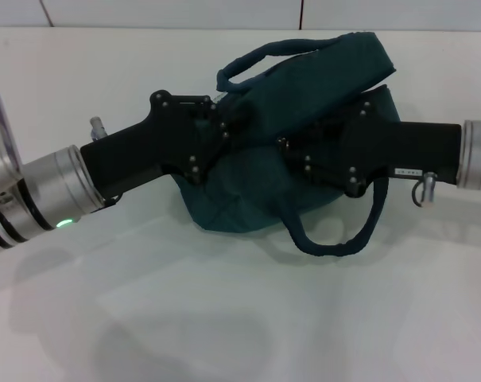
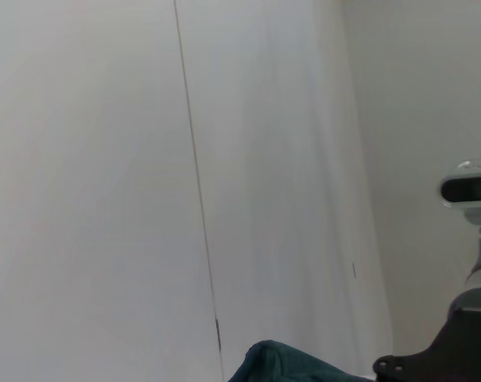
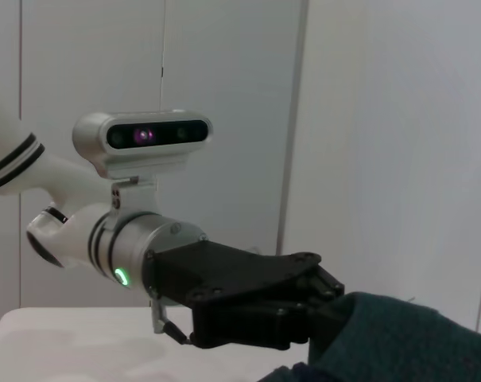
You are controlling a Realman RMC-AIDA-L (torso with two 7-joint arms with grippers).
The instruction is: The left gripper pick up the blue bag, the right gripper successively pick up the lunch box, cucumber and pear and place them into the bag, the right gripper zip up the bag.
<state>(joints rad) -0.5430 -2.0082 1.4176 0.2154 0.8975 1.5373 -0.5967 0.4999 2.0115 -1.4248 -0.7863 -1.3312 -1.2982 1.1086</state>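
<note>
White and bare in its near half, the bench point(image 1: 224, 318) carries one thing, the blue bag point(image 1: 320, 87), a dark teal fabric lunch bag with padded loop handles, slumped near its middle. One handle point(image 1: 335, 231) droops toward the robot over the near side; the other point(image 1: 256, 60) arches up at the far side.

From the left, the left gripper point(image 1: 216, 131), a black two-fingered claw behind a silver cuff lit green, meets the bag's upper left fabric. Its fingers appear closed on a fold of cloth, as the right wrist view also suggests point(image 3: 304, 310), though the contact itself is buried.

From the right, the right gripper point(image 1: 292, 151), a black claw on a forearm with a small white label, presses into the bag's middle. Its fingers are hidden against the fabric, so their spread cannot be told.

Lunch box, cucumber and pear show in no view; whether they lie inside cannot be seen.

The bag looks soft and light, likely to sag and fold when lifted. A handle or the stiffer seam along the zipper seems the surest hold; loose panel cloth would bunch and slip.

Beyond stands a pale panelled wall point(image 2: 184, 159).
</note>
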